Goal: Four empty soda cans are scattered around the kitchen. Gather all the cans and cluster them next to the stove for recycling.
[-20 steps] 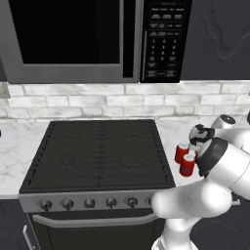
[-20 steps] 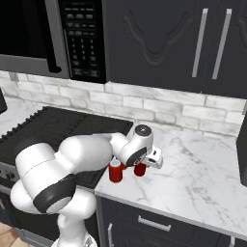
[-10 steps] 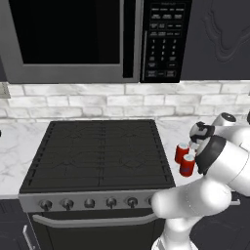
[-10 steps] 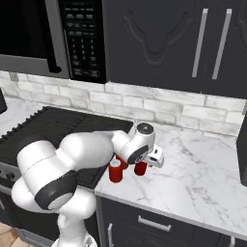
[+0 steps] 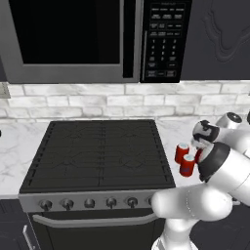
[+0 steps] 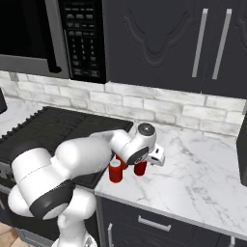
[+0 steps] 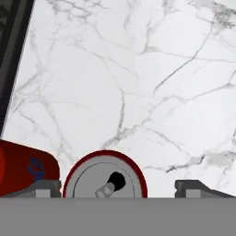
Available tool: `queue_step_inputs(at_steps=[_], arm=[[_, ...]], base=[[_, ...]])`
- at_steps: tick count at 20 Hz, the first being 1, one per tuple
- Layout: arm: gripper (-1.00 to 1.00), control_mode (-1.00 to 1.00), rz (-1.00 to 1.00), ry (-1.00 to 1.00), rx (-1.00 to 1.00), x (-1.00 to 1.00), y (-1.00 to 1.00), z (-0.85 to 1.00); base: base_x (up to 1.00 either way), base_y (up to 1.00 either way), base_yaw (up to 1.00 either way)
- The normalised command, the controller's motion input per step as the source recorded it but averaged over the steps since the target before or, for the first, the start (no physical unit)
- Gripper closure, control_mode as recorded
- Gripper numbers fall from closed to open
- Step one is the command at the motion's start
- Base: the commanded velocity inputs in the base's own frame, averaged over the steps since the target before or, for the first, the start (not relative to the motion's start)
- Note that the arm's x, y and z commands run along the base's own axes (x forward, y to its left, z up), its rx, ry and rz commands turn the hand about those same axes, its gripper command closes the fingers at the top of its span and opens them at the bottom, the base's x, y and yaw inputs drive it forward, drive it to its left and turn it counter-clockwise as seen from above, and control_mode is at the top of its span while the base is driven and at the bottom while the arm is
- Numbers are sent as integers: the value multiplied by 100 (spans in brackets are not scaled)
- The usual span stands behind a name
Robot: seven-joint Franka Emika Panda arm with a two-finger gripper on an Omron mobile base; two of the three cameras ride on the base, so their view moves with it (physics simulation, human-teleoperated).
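Left base view shows the stove [image 5: 100, 156] under the microwave [image 5: 93, 39], and on the marble counter [image 5: 188, 129] just beside the stove's right edge stand red soda cans: one nearer the backsplash [image 5: 181, 152], one in front of it [image 5: 187, 165], and a sliver of a third [image 5: 198, 155] partly hidden behind the arm. From the right base view the same cluster sits at the stove's right side, with a front can [image 6: 115, 170], a can under the hand [image 6: 140, 168] and a bit of red behind [image 6: 120, 161]; how many cans are there in all I cannot tell for sure, three at most being visible. In the hand view the gripper [image 7: 117, 186] looks straight down on a can's silver top [image 7: 105, 177], which stands upright between the two dark fingertips [image 7: 44, 186] with clear gaps on either side, so the jaws are spread apart and clamp nothing; another can [image 7: 25, 168] stands just beside it, on the side toward the stove's dark edge [image 7: 11, 55]. Judging by this, the can below the hand is set down in the cluster and let go. At least one can seems left to fetch from elsewhere in the kitchen, and the hand should lift straight up to avoid toppling its neighbours.
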Motion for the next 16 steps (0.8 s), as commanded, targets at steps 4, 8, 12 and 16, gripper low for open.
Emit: queue_step_inputs(at_steps=[4, 8, 12, 16], arm=[[-100, -100, 0, -20, 0, -11, 2, 65], [-100, -100, 0, -12, 0, -5, 0, 72], [-100, -100, 0, -7, 0, -22, 2, 56], [-100, -100, 0, -4, 0, -43, 13, 33]], base=[[0, 0, 0], [0, 0, 0], [0, 0, 0], [0, 0, 0]])
